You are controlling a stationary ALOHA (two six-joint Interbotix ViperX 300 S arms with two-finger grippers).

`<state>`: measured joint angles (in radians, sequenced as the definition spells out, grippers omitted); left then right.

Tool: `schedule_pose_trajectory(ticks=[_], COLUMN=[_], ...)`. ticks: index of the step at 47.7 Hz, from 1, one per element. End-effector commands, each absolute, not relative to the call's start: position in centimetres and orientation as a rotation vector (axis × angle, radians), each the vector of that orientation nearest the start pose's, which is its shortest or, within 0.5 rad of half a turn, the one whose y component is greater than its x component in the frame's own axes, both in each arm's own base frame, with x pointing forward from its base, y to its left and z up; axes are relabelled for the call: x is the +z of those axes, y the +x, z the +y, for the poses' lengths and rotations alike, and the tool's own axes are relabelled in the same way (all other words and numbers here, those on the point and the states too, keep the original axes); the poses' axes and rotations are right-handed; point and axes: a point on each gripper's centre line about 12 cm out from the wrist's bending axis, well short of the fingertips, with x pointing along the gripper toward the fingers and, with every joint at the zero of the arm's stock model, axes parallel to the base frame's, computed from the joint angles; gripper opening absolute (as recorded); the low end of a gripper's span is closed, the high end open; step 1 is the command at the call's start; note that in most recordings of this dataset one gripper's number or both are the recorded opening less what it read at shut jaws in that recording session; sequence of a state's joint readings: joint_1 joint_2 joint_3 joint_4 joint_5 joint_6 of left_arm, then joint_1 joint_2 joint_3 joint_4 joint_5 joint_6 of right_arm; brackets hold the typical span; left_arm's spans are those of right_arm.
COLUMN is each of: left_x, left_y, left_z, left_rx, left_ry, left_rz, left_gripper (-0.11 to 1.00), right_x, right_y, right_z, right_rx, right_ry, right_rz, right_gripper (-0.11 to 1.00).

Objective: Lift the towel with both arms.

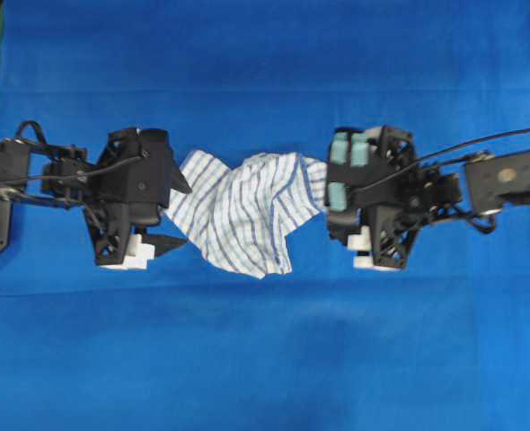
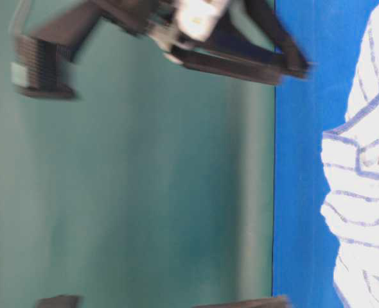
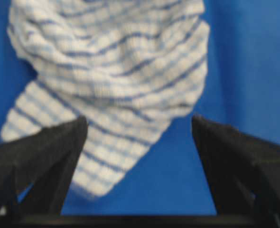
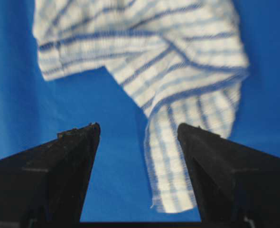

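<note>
You had the towel (image 1: 247, 211) lying crumpled on the blue bench (image 1: 265, 359), about midway between its left and right edges. The left gripper (image 1: 177, 215) and right gripper (image 4: 139, 137) flanked it, jaws spread wide, each held in the air above the bench without clamping anything.

Soft woven cloth on the towel (image 1: 242, 214), thin and crumpled, its edge frayed (seen in the right wrist view). Matt blue fabric covers the table (image 1: 265, 359), faintly creased. Left gripper (image 3: 139, 126) and right gripper (image 4: 138, 130): matt black plastic, fingers grainy.
</note>
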<state>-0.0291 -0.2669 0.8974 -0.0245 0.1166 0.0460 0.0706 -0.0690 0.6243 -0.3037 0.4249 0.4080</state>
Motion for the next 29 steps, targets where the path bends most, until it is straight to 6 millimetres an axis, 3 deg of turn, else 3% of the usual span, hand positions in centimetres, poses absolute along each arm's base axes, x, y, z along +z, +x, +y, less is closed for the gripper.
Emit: schedule_pose_trajectory(ticks=[1, 10, 18, 29], left_x=[16.4, 13.3, 10.8, 10.0], left_y=[31.2, 31.4, 31.6, 32.0], left_z=[-1.0, -1.0, -1.0, -1.0], left_rx=[-0.041, -0.04, -0.039, -0.04], left_ry=[0.035, 0.035, 0.036, 0.037], left_rz=[0.736, 0.8, 0.856, 0.868], left_gripper=[0.93, 0.93, 0.94, 0.93], right_x=[16.7, 13.3, 11.4, 10.4], right_y=[36.6, 36.6, 36.4, 36.4], right_z=[1.1, 0.2, 0.1, -0.1], right_rx=[-0.105, -0.1, -0.082, -0.082], right_ry=[0.03, 0.053, 0.067, 0.07], right_rz=[0.952, 0.957, 0.943, 0.959], right_gripper=[0.67, 0.67, 0.67, 0.67])
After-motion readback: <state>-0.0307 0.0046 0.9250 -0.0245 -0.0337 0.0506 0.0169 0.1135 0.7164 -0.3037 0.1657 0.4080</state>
